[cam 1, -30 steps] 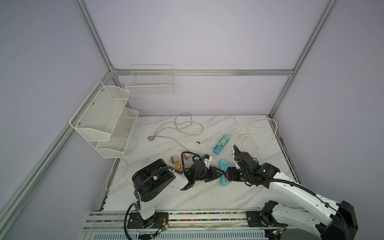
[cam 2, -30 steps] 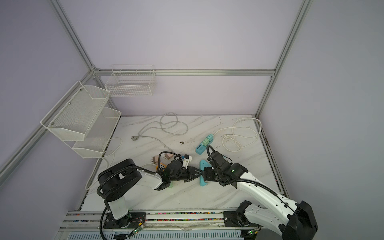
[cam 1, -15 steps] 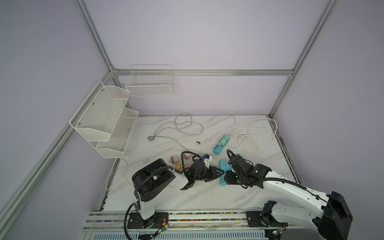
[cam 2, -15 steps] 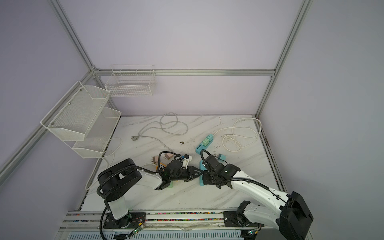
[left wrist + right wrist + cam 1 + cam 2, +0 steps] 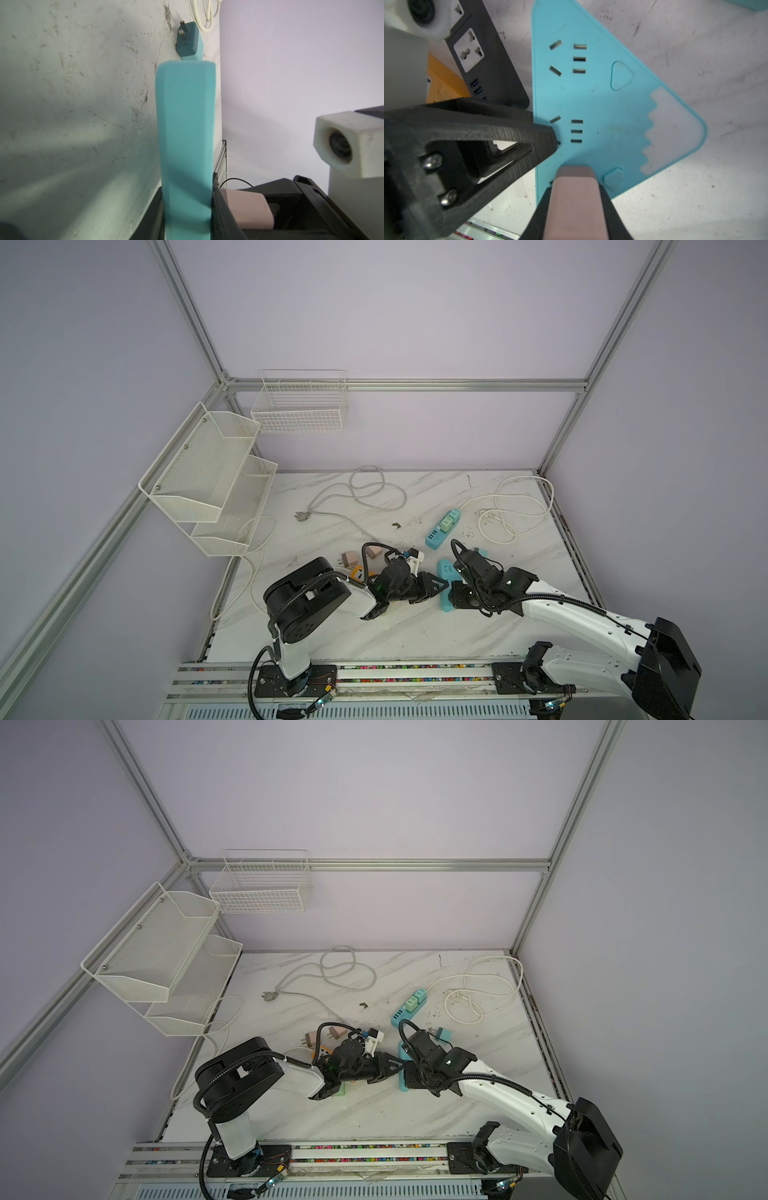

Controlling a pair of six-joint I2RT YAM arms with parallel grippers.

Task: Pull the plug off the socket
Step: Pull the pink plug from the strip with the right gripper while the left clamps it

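My right jaws are clenched on the pink plug [image 5: 574, 207], one black finger on each side of it. The end of the plug sits flat against the face of the blue socket strip [image 5: 602, 104], at the near end of the strip, beside a small raised button. The other holes in the strip have nothing in them.

My left jaws are clenched on the same strip from the other side. In the left wrist view the strip [image 5: 185, 135] runs between my two black fingers, and the pink plug [image 5: 245, 209] pokes out from its face.

The strip is held up above the white marble desk [image 5: 695, 187]. In both top views it is near the front, in the middle, between my two arms [image 5: 445, 570] [image 5: 402, 1052].

Just beside the strip lie a black socket strip [image 5: 481, 68] and an orange block [image 5: 442, 83]. A loose blue-green plug [image 5: 188, 41] lies past the strip's far end, by a white cord [image 5: 205, 16].

Farther back is another blue strip [image 5: 442, 529] with green plugs in it. White mesh shelves [image 5: 208, 481] hang on the left wall.
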